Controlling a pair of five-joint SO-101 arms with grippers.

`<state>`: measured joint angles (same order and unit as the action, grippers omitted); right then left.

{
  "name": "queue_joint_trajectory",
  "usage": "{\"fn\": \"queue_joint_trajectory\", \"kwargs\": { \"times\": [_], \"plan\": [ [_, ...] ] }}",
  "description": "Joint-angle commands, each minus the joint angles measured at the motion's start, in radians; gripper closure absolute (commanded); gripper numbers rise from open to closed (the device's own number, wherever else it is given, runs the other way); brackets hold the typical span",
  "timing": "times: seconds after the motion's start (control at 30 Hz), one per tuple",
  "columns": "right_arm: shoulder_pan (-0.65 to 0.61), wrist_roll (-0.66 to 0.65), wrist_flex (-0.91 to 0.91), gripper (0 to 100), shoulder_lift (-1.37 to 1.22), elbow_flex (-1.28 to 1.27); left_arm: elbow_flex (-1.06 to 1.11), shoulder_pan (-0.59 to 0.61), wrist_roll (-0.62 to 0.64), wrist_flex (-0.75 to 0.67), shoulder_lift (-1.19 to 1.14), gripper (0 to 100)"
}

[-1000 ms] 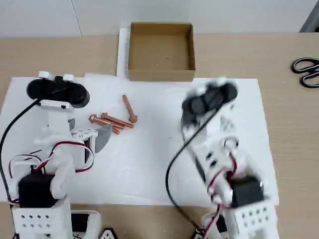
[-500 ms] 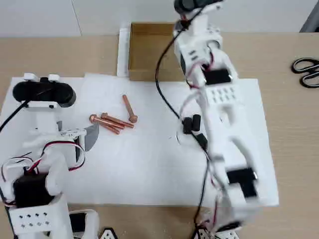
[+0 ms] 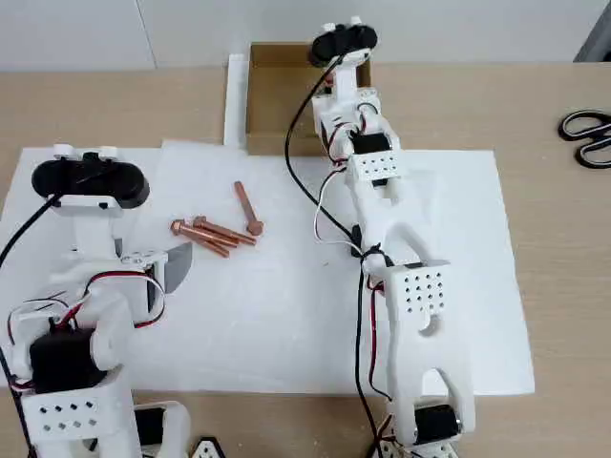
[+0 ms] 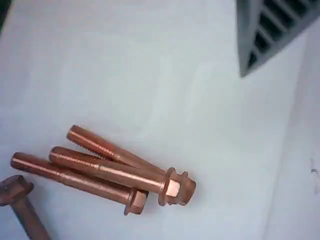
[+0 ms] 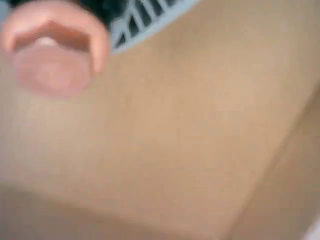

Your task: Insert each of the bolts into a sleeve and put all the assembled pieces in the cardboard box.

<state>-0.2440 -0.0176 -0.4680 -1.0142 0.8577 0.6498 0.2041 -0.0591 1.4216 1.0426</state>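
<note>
Three copper bolts [image 3: 214, 234] lie bunched on the white foam sheet [image 3: 267, 315], and one more bolt [image 3: 248, 208] lies just beyond them. In the left wrist view the bunch [image 4: 110, 167] lies below the camera, with the lone bolt's head [image 4: 14, 190] at the edge. My left gripper [image 3: 162, 256] hovers open just left of the bunch; one grey finger [image 4: 270, 30] shows. My right arm stretches out over the cardboard box [image 3: 277, 95]. In the right wrist view a copper bolt head [image 5: 50, 55] sits beside a grey finger [image 5: 145, 20] above the box floor [image 5: 175, 140].
Scissors [image 3: 587, 134] lie on the wooden table at the far right. A white strip [image 3: 233, 100] stands along the box's left wall. The right arm's links [image 3: 391, 219] span the sheet's right half, from the front edge to the box.
The right arm swung up from the right half of the sheet and stretched out to the box. The left arm shifted slightly to the left.
</note>
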Motion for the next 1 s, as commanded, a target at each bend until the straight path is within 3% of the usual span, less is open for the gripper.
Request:
{"fn": "queue_joint_trajectory", "kwargs": {
  "times": [0.0, 0.1, 0.43, 0.97],
  "plan": [
    [0.001, 0.011, -0.033, 88.5, 0.016, 0.104, -0.004, 0.000, -0.006, -0.002, 0.008, 70],
    [-0.007, 0.011, -0.054, 83.2, 0.018, 0.104, -0.002, 0.000, -0.006, 0.003, 0.008, 70],
    [-0.005, 0.003, -0.232, 82.9, 0.097, 0.265, -0.004, -0.002, -0.006, 0.003, 0.008, 70],
    [0.013, 0.003, -1.133, 82.9, 0.288, 0.801, -0.004, -0.002, 0.000, 0.002, 0.008, 70]
  ]
}}
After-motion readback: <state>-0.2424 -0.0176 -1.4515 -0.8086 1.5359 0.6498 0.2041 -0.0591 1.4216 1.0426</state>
